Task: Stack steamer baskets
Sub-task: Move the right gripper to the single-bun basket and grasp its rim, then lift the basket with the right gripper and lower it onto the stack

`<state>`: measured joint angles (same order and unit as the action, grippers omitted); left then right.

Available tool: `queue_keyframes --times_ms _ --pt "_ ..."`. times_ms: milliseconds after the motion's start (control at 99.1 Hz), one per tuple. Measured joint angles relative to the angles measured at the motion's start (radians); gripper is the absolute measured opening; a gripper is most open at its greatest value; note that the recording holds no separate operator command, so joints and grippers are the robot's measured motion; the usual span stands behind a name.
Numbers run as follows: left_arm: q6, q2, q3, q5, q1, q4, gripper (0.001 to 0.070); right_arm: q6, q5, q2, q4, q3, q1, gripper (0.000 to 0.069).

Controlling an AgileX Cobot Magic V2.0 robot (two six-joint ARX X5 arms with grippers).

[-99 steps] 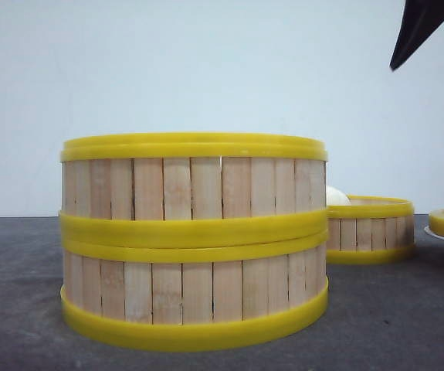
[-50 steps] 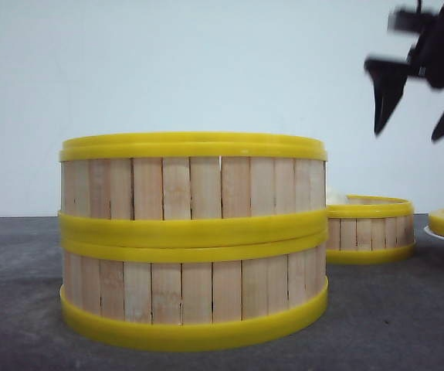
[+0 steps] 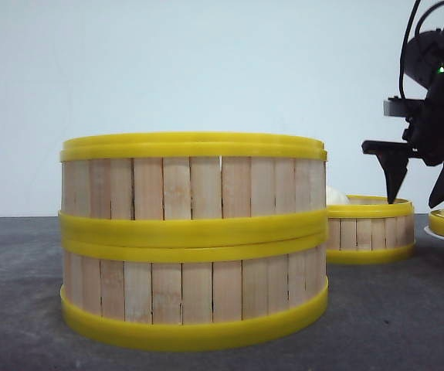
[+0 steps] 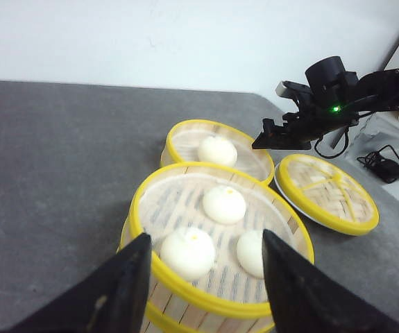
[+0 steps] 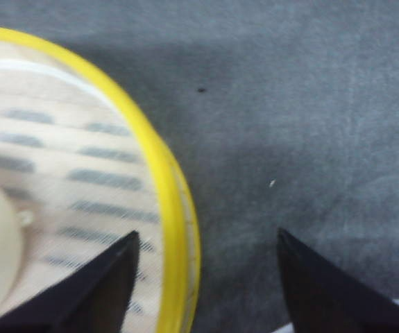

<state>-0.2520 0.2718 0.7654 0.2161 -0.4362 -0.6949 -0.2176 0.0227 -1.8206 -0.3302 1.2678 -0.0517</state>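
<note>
With two stacked (image 3: 194, 239), three steamer baskets (image 4: 217, 150), four buns (image 4: 224, 204).

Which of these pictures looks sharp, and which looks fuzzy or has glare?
Front view: crisp, with soft shine on the stacked steamer baskets. Right wrist view: blurred close-up of the single steamer basket's rim. Left wrist view: mostly clear, though its own near fingers look soft.

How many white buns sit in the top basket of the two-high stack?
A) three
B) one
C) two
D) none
A: the left wrist view looks down into the top basket of the stack and shows three buns on its slatted floor, while the single basket behind it holds only one.
</note>
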Motion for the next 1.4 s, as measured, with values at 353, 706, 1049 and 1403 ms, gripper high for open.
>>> queue_keyframes --times_ms 353,706,1049,1403 --pt "0.0 0.0 0.0 0.0 0.0 -0.011 0.0299 -0.024 0.003 -0.03 0.04 0.002 -0.002 0.0273" --pt "0.0 0.0 0.0 0.0 0.0 -0.012 0.0299 -0.031 0.03 -0.042 0.055 0.005 -0.003 0.0151" --pt "0.0 0.0 0.0 0.0 0.0 -0.012 0.0299 -0.034 0.02 -0.06 0.045 0.005 -0.018 0.0031" --pt "0.0 0.0 0.0 0.0 0.0 -0.012 0.0299 -0.073 0.003 -0.06 -0.006 0.055 -0.019 0.0029"
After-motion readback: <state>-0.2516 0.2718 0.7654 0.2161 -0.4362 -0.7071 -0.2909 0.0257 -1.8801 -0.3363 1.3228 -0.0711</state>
